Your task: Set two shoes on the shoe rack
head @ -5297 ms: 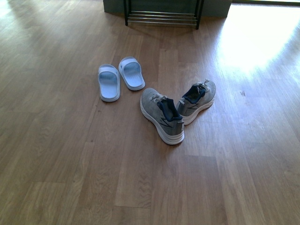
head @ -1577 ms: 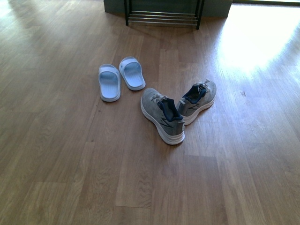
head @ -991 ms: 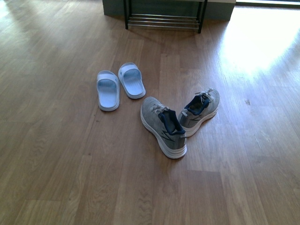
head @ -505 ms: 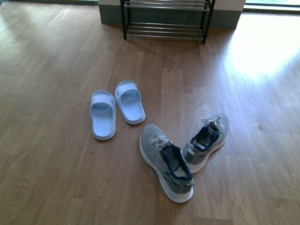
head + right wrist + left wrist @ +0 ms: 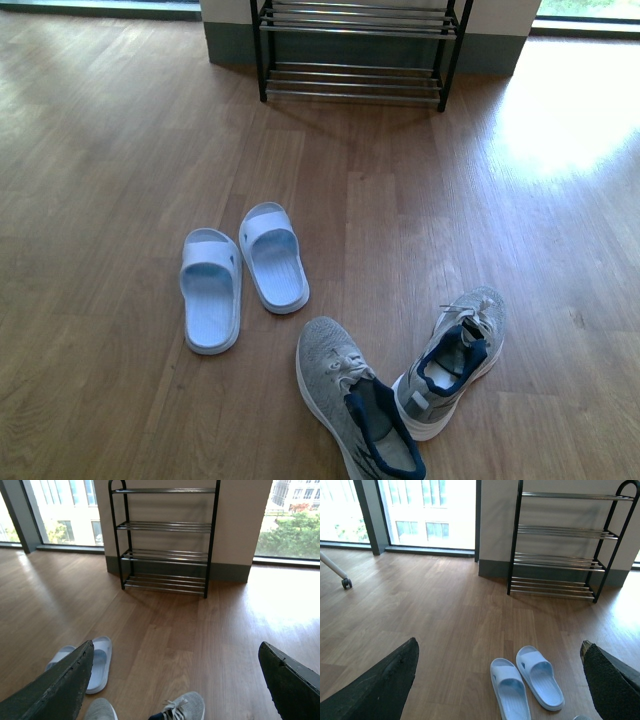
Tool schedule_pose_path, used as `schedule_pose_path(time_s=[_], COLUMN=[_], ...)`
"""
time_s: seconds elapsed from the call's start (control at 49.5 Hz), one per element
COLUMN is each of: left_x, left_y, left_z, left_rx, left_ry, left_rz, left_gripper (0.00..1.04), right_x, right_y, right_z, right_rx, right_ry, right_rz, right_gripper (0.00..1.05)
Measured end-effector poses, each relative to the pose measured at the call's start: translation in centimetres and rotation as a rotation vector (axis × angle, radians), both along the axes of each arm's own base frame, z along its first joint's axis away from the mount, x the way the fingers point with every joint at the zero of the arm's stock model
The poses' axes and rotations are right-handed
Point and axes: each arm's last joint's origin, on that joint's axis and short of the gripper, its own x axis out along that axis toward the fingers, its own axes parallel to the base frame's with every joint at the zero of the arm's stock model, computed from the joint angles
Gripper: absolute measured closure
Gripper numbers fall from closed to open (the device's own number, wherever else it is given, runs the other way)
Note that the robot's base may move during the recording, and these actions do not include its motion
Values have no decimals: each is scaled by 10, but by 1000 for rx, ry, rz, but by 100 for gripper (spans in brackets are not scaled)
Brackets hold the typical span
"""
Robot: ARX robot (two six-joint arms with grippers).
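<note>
Front view: the shoe rack (image 5: 355, 60) stands at the far end of the wooden floor (image 5: 120, 150), its back against the wall base. Black side frames, chrome rod tiers. The wrist views show four tiers.

Four shoes lie on the floor, all well apart from the rack. One pale blue slide (image 5: 211, 290) and a second pale blue slide (image 5: 273, 257) lie side by side, toes toward the rack, with the second slightly farther from us. Nearer the camera we log two sneakers. The nearer grey sneaker (image 5: 350, 405) is cut off by the lower frame edge. The farther grey sneaker (image 5: 455, 360) lies just beside it. Their heels are close together and their toes splay apart. We cannot tell whether they touch.

Left wrist view: the left pincer (image 5: 498, 646) is spread wide, its dark fingers (image 5: 375, 685) at the two frame edges, gripping nothing. Both slides show between them.

Right wrist view: the right pincer (image 5: 176, 649) is likewise wide apart and grips nothing. One slide and the sneaker toes show between its fingers (image 5: 290, 680).
</note>
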Motion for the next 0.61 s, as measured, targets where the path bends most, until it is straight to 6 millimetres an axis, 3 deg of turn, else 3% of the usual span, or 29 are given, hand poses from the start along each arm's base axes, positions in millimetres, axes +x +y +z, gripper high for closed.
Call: schedule_pose_path(time_s=[0.607], left_x=[0], left_y=[0], left_z=[0], left_rx=[0], left_ry=[0], left_rz=[0], left_gripper=[9], right_x=[0], right_y=[0], right_z=[0], right_rx=[0], right_ry=[0], right_rz=[0], right_gripper=[9])
